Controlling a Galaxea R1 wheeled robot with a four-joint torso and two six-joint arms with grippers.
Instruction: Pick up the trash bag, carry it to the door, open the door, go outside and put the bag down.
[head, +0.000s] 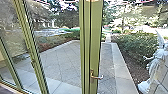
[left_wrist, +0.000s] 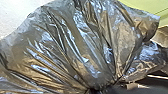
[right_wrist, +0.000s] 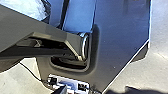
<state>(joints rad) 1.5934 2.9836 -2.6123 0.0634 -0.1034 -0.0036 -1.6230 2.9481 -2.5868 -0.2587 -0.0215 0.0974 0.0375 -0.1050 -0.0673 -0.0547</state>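
From in here, the trash bag (left_wrist: 75, 47) is up, its neck seemingly clenched in the left gripper (left_wrist: 100, 89), the right gripper (right_wrist: 62, 89) I can't tell, and the green door (head: 96, 45) looks open, leaving thin, shiny, sharply creased plastic to go outside onto flat, gridded paving (head: 62, 58).

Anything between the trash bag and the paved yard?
In the head view, a green upright with a handle stands before the paved yard, glass to its left. Whether the right side is open is unclear.
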